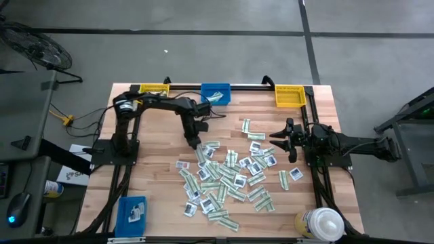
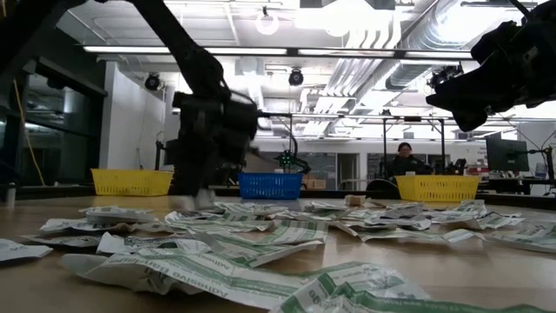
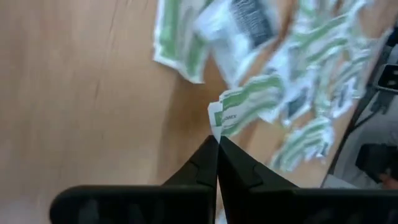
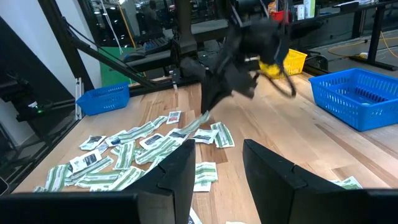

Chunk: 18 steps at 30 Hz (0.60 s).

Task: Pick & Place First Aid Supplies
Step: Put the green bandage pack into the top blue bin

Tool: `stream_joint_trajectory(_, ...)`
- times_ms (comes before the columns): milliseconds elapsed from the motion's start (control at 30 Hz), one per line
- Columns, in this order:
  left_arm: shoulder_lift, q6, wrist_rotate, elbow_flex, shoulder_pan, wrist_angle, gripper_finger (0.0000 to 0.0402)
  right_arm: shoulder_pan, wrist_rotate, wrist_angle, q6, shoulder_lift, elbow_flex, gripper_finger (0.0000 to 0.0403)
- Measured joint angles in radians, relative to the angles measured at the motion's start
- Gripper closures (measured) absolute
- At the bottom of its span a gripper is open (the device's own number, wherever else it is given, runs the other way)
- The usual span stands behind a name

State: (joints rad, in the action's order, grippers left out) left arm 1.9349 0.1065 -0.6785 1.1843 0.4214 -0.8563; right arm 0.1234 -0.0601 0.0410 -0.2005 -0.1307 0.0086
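Presently the left gripper (image 3: 217, 142), at the pile's far-left edge, is pinched shut on one end of a green-and-white strip (image 3: 244, 111), its long axis running straight out beyond the fingertips; the right gripper (image 1: 283, 141) waits part-open beside the pile.

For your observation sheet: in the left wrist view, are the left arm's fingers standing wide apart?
No: the left gripper has its fingers pressed together, pinching a green-and-white packet.

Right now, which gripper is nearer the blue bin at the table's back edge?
Left. The left gripper is down at the packet pile's edge, just in front of the blue bin. The right gripper waits farther off, nearer the yellow bin.
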Motion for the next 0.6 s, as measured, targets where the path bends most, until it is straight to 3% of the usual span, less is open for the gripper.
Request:
stream_joint_trajectory(300, -0.201, 0.021, 0.024, 0.002, 0.095, -0.092, 0.0401, 0.000, 0.000, 0.000, 0.000, 0.000, 0.000, 0.0274)
stream_joint_trajectory(600, -0.269, -0.142, 0.018, 0.004, 0.237, 0.111, 0.0401, 0.000, 0.000, 0.000, 0.000, 0.000, 0.000, 0.0274)
